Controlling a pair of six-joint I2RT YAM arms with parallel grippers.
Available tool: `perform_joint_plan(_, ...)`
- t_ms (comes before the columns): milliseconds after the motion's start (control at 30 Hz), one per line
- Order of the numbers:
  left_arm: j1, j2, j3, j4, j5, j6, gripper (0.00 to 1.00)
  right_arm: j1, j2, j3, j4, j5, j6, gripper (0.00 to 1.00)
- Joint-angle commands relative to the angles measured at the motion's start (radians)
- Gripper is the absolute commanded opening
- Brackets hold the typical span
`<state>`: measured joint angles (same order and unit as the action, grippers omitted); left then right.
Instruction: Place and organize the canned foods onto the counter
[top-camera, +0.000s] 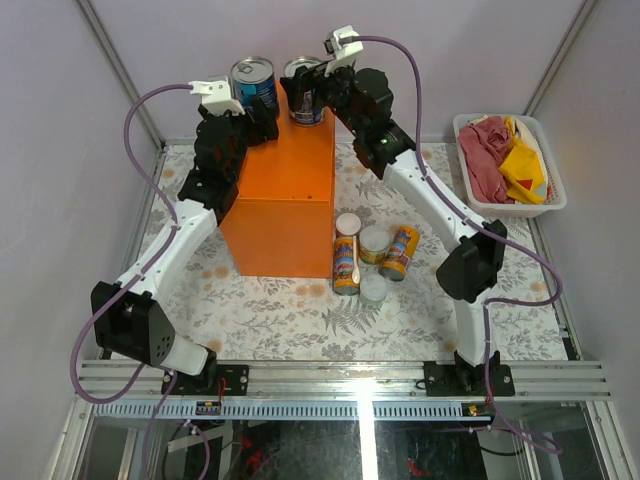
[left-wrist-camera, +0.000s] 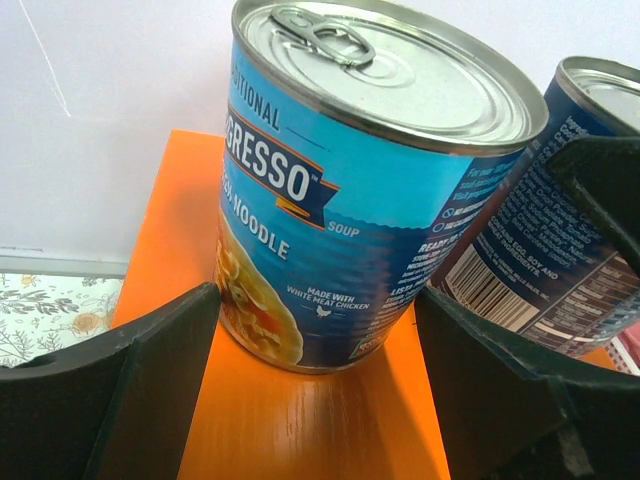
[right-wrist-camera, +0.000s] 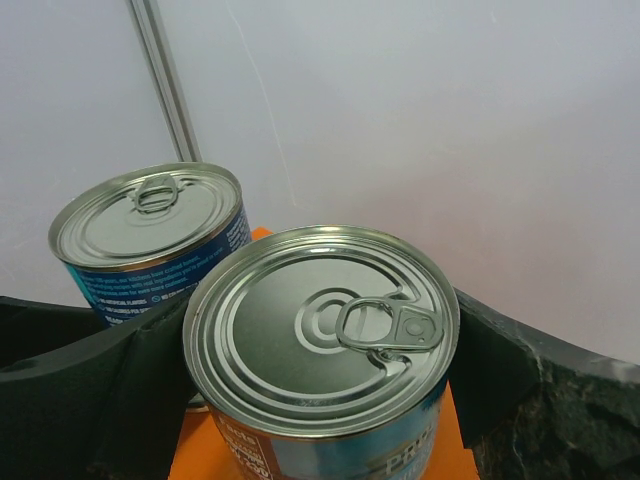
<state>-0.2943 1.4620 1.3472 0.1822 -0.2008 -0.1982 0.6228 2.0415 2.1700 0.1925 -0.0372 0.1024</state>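
Two blue-labelled cans with silver tops stand on the far end of the orange counter. The left blue can stands upright on the counter. It sits between the tips of my left gripper, whose fingers flank it; a thin strip of orange shows beside the right one. My right gripper is shut on the right blue can, with its fingers against both sides. Two yellow-orange cans and two short pale-lidded cans sit on the table by the counter's right front corner.
A white basket holding red and yellow cloths stands at the far right. The table has a floral mat. The back wall is close behind the counter. The two arms converge over the counter's far end.
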Motion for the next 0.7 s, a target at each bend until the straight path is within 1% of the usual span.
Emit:
perform_joint_plan(0,0.022,0.031,0.041,0.088,-0.018,-0.029,0.77,0.011,0.003,0.076,0.128,-0.011,0.026,0.94)
perform_joint_plan(167,0.036,0.049,0.047,0.092,-0.025,-0.045,0.78,0.011,0.033,0.100,0.128,-0.008,0.026,0.96)
perform_joint_plan(333,0.043,0.066,0.060,0.097,-0.012,-0.053,0.78,0.010,0.053,0.116,0.131,-0.002,0.024,1.00)
perform_joint_plan(567,0.049,0.087,0.076,0.099,0.013,-0.065,0.78,0.005,0.081,0.146,0.113,0.009,0.014,1.00)
perform_joint_plan(667,0.050,0.088,0.075,0.099,0.024,-0.070,0.81,0.005,0.079,0.154,0.108,0.003,0.012,0.99)
